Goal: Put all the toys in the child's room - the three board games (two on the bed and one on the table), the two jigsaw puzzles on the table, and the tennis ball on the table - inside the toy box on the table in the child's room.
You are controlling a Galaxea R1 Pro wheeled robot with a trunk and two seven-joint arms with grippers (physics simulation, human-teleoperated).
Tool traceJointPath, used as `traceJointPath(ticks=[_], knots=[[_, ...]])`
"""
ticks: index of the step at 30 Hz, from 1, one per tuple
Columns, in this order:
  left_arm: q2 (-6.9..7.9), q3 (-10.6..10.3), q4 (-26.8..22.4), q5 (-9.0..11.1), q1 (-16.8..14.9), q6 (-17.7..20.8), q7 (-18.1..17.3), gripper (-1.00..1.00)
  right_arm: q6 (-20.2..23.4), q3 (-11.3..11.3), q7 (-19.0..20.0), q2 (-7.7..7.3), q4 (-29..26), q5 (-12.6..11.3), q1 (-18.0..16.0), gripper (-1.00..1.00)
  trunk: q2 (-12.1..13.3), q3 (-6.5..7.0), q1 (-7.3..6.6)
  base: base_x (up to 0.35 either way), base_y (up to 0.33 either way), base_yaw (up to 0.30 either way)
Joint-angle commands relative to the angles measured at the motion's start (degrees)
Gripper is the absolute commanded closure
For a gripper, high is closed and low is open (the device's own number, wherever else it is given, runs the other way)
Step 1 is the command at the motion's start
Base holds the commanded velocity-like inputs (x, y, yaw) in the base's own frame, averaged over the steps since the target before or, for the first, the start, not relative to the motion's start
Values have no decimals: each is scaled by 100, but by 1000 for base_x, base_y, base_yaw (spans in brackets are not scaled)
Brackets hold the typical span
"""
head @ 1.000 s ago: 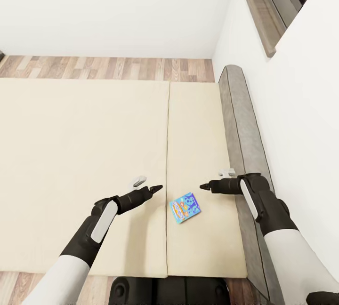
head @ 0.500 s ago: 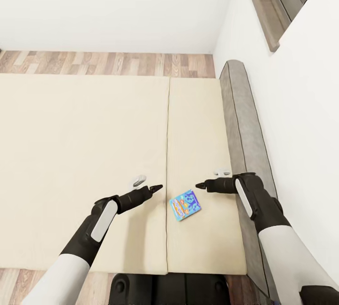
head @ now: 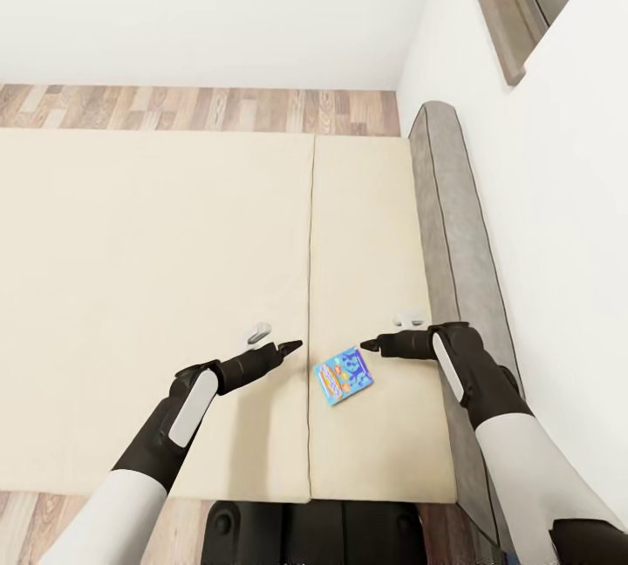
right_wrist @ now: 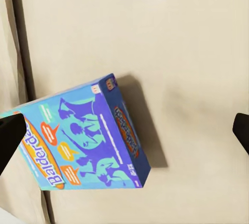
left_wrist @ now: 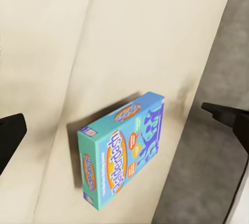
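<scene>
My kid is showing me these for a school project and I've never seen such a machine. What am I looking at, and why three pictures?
It is a simulated two-armed robot. One picture looks down from its head; the other two come from cameras near each wrist. Below lies a bed with a beige mattress and a grey headboard against the wall. On the mattress lies a small blue board game box, seen close up by both wrist cameras. The left gripper and right gripper hang open on either side of it. Nothing is held.
</scene>
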Motion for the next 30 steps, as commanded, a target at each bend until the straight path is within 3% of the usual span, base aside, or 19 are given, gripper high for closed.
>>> traceJointPath(ticks=[1, 17, 23, 30], knots=[[-2, 6, -2, 19, -2, 32, -3, -100, 23, 5, 19, -3, -5, 11, -2, -100, -5, -13, 1, 0, 0, 0], [-13, 1, -65, 19, -3, 57, -12, -100, -25, -11, 31, -41, 35, -8, -23, -100, -5, -161, 1, 0, 0, 0], [-10, -7, -415, 23, 45, 124, -20, -100, -9, -30, 57, -81, -89, -24, -11, -100, -5, -217, 1, 0, 0, 0], [-11, -5, -869, 21, 133, 365, -21, -100, 43, -71, 206, -128, -619, -30, 71, -100, -5, -282, 1, 0, 0, 0]])
